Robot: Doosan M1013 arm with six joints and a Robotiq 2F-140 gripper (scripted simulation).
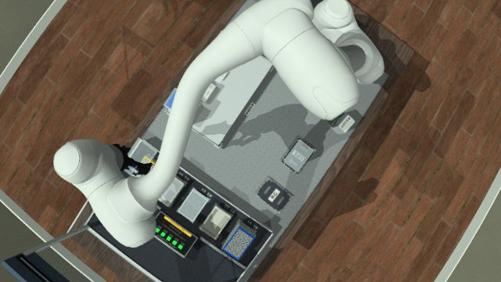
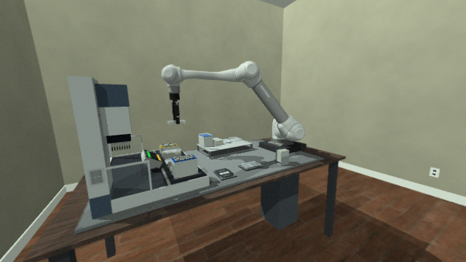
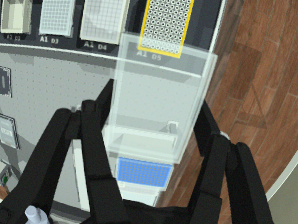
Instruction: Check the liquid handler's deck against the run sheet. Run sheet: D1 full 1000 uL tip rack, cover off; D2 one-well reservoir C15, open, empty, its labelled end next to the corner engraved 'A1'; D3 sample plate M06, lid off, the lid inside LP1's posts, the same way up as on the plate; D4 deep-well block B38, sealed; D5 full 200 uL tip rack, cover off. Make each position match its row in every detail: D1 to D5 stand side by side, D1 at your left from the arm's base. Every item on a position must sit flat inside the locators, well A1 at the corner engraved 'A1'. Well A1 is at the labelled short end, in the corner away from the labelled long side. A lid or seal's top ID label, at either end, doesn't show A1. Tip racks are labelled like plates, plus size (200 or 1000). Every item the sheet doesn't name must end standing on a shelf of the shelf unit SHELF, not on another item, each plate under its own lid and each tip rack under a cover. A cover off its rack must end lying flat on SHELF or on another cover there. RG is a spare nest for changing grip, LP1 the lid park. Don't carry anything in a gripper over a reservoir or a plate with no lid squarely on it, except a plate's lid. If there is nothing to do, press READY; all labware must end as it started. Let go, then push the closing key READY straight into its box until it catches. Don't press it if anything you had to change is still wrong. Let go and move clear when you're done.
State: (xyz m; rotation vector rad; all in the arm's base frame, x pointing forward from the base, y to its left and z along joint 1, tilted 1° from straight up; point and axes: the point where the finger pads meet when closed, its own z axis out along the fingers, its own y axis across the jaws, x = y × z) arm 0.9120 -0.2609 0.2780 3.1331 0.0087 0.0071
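My gripper is shut on a clear tip rack cover and holds it level, high above the left end of the deck; it also shows in the side view and from above. Below the cover, the yellow-trimmed tip rack stands uncovered at the end position. Beside it in the row are a pale block, a well plate and a one-well reservoir. The blue-trimmed tip rack stands uncovered at the other end of the row.
The shelf unit lies mid-table with a blue-topped rack at its end. LP1 holds a lid, RG is bare, and the READY box sits near the arm's base. The liquid handler tower rises beside the deck.
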